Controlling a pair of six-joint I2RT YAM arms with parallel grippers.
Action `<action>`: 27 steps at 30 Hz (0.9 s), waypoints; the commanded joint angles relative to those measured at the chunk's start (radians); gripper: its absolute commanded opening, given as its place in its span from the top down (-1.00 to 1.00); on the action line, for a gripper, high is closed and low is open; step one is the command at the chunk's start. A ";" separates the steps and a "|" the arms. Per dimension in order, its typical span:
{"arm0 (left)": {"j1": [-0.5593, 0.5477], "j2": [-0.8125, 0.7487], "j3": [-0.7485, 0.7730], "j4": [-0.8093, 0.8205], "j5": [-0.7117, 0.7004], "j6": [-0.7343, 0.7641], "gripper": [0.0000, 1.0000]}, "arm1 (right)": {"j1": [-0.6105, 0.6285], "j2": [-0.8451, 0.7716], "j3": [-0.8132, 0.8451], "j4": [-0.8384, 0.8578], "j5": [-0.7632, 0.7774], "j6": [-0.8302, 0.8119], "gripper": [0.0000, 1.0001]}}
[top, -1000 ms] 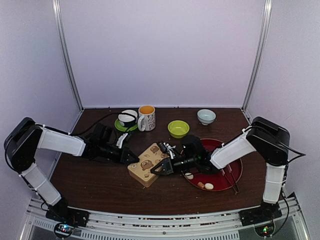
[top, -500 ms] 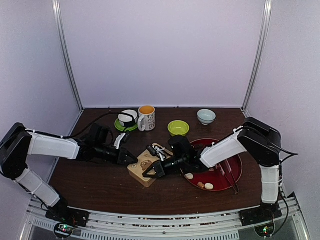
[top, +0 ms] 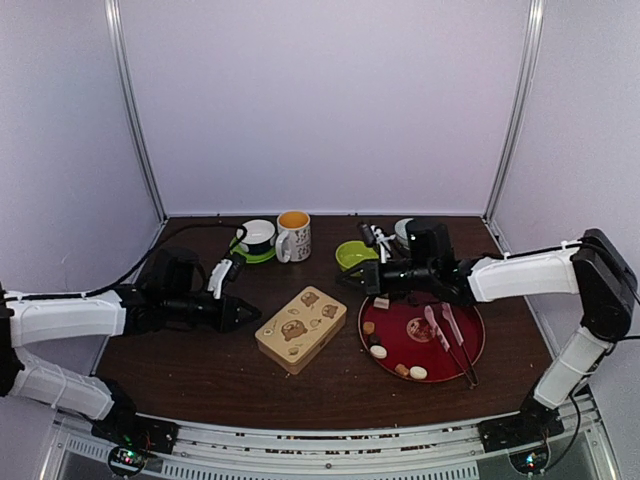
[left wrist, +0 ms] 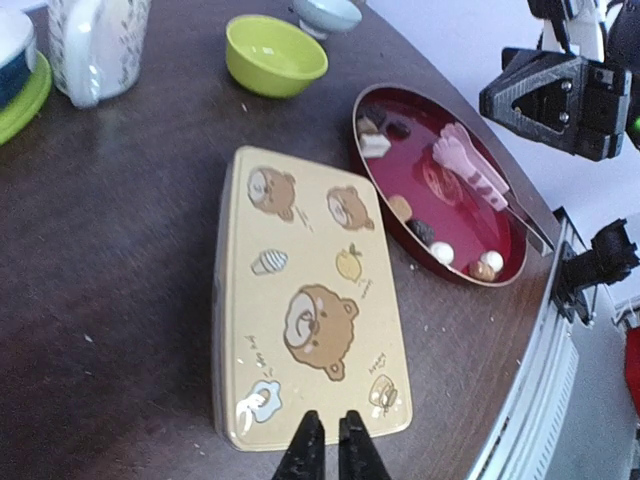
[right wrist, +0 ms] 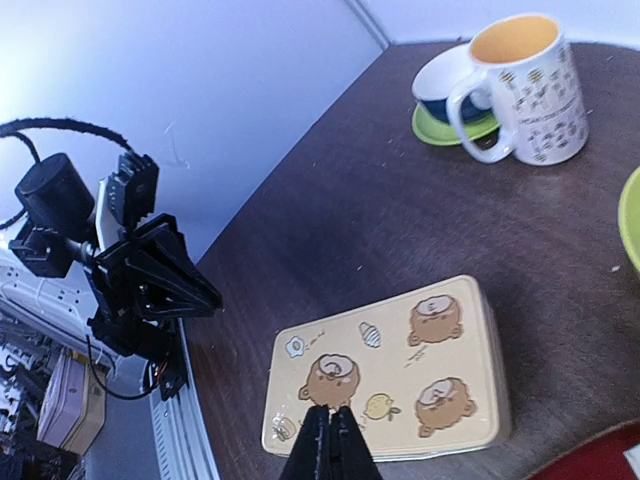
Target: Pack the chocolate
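Small, rounded pieces of chocolate [top: 378,351], dark brown and cream, sit in a glossy red oval tray [top: 412,338] close beside the right hand [top: 349,278], whose fingers press together on nothing. A tan rectangular tin [top: 300,328] with rounded corners and bear prints lies closed just ahead of the left hand [top: 246,315], its fingers barely parted and empty. From that hand, the chocolate lies beyond the tin on the dark wood-grain table [top: 200,370].
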 commanded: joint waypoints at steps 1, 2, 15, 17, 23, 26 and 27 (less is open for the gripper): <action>-0.001 -0.112 0.028 -0.079 -0.255 0.054 0.80 | -0.085 -0.107 -0.130 0.080 0.100 -0.024 0.98; 0.000 -0.141 0.031 -0.103 -0.317 0.056 0.79 | -0.114 -0.141 -0.156 0.094 0.120 -0.028 0.95; 0.270 -0.378 -0.022 -0.150 -0.784 0.020 -0.65 | -0.243 -0.599 -0.456 0.019 0.632 -0.199 -0.49; 0.290 -0.394 -0.042 -0.120 -0.847 0.014 -0.93 | -0.257 -0.632 -0.464 -0.012 0.685 -0.223 -0.60; 0.295 -0.395 -0.071 -0.019 -1.005 0.148 -0.95 | -0.270 -0.657 -0.424 -0.121 0.940 -0.287 -1.00; 0.296 -0.434 -0.144 0.145 -1.069 0.238 -0.95 | -0.274 -0.647 -0.406 -0.124 1.046 -0.357 -1.00; 0.295 -0.444 -0.167 0.196 -1.074 0.273 -0.95 | -0.274 -0.646 -0.411 -0.107 1.060 -0.389 -1.00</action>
